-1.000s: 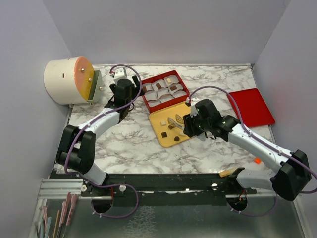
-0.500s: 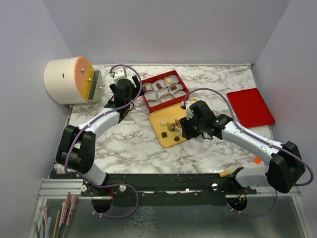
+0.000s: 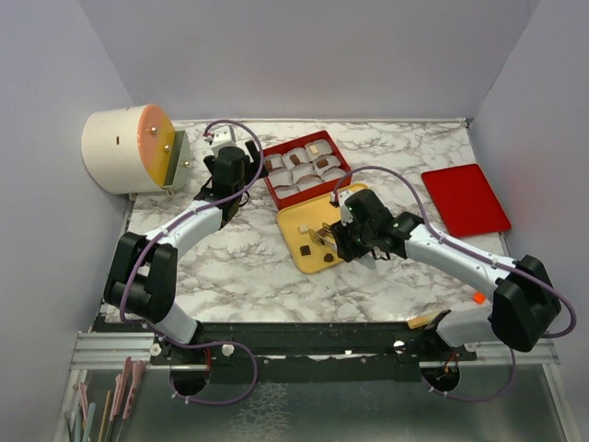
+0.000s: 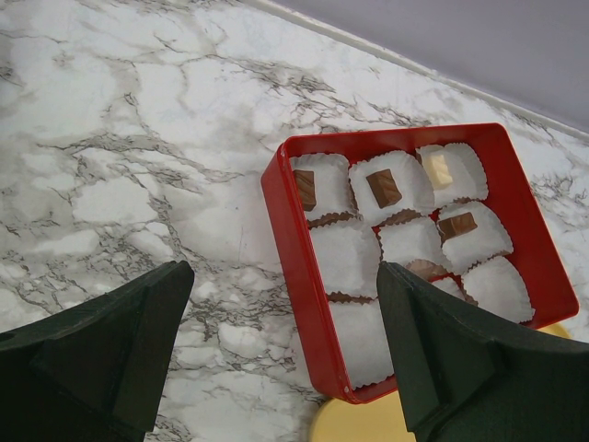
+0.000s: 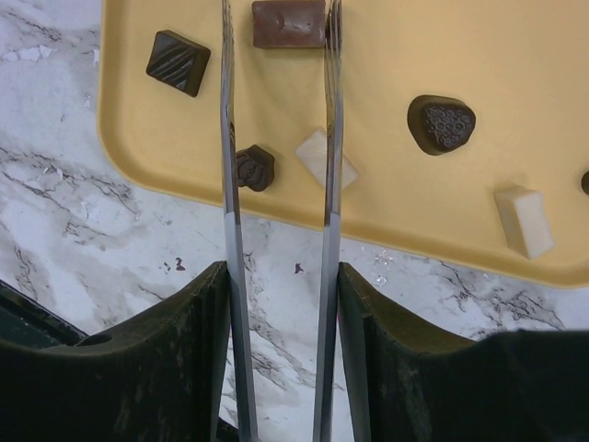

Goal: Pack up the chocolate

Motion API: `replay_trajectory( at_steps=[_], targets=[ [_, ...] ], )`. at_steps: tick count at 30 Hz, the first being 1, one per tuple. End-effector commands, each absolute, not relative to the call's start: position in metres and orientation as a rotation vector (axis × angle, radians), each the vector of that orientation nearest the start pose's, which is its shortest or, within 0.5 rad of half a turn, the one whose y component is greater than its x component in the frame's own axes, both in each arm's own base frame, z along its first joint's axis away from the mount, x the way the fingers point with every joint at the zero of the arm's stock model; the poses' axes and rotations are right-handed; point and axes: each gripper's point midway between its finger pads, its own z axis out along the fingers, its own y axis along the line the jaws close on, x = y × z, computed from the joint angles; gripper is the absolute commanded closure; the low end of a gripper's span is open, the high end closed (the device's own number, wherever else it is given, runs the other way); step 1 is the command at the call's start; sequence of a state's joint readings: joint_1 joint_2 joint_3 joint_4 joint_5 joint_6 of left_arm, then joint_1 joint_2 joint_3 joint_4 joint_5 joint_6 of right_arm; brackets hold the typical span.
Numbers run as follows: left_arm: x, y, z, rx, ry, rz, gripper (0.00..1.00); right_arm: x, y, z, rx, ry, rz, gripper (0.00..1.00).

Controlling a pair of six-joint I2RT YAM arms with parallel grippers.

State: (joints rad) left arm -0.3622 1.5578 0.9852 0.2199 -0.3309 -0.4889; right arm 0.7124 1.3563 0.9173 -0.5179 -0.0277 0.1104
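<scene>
Flat red lid (image 3: 465, 198), perhaps, on marble table (image 3: 239, 267).

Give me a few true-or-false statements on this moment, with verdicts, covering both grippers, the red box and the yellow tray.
1. The left gripper is open and empty. True.
2. Every paper cup in the red box holds a chocolate. False: several cups show none.
3. The right gripper is over the yellow tray. True.
4. The tray holds only dark pieces. False: cream-white pieces lie there too.
5. The flat red lid covers the box. False: it lies on the table, apart, at the right.
</scene>
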Motion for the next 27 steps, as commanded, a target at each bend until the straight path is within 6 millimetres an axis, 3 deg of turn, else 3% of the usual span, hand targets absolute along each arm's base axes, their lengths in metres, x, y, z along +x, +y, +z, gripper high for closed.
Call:
replay_trajectory(
  at_steps=[1,13,27],
  targets=[
    [0.455,-0.13,0.184,-0.344,1.86,-0.248,0.09,0.248,0.216,0.1,-0.773,2.419,0.275,0.52],
    [0.454,-0.129,0.183,-0.347,1.857,-0.241,0.09,0.251,0.215,0.109,-0.75,2.392,0.205,0.68],
    [0.455,-0.128,0.183,-0.35,1.856,-0.24,0.09,0.254,0.22,0.147,-0.717,2.33,0.235,0.7]
  ],
)
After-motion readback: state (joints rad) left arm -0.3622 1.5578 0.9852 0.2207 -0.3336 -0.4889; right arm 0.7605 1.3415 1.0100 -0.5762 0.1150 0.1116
